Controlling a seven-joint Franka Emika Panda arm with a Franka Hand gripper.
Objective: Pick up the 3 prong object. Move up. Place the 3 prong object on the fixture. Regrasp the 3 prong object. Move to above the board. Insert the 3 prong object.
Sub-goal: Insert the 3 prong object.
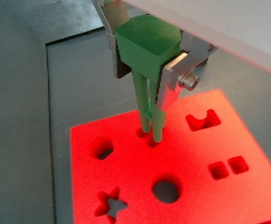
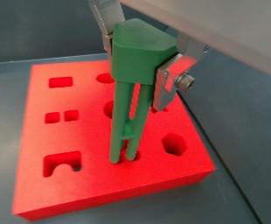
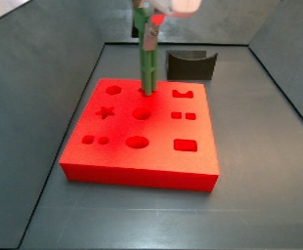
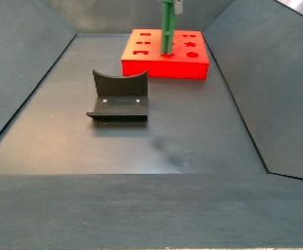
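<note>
- Locate the gripper point(image 3: 151, 21) at the top centre of a side view; its upper body is cut off by the frame edge. In the side view with the fixture in the foreground, you see it only at the top edge point(image 4: 171, 5).
- Check the fingers point(image 2: 170, 83) in both wrist views: the silver plates are closed onto the wide head of the 3 prong object point(image 2: 133, 92), one plate on each side, with a screw showing on the nearer plate point(image 1: 177, 68).
- Note that the 3 prong object point(image 1: 148, 74) hangs upright below the gripper, prongs pointing down.
- Observe the prong tips at the top face of the board point(image 2: 162, 179). In a wrist view they meet the small holes point(image 1: 152, 138) in the red surface; you cannot tell how deep they sit.
- In a side view, find the 3 prong object point(image 3: 149, 63) as a green vertical bar standing on the far part of the board point(image 3: 141, 166), between the hexagon cut-out and the notched cut-out.
- Find the board point(image 4: 194, 66) on the grey tabletop point(image 4: 128, 146), in the upper centre of that frame, with the green peg point(image 4: 169, 34) rising from it.
- Identify the fixture point(image 4: 117, 98) left of centre, well apart from the board and nearer the camera. In the other side view it stands just behind the board, upper right of centre point(image 3: 191, 66).
- The fixture carries nothing.
</note>
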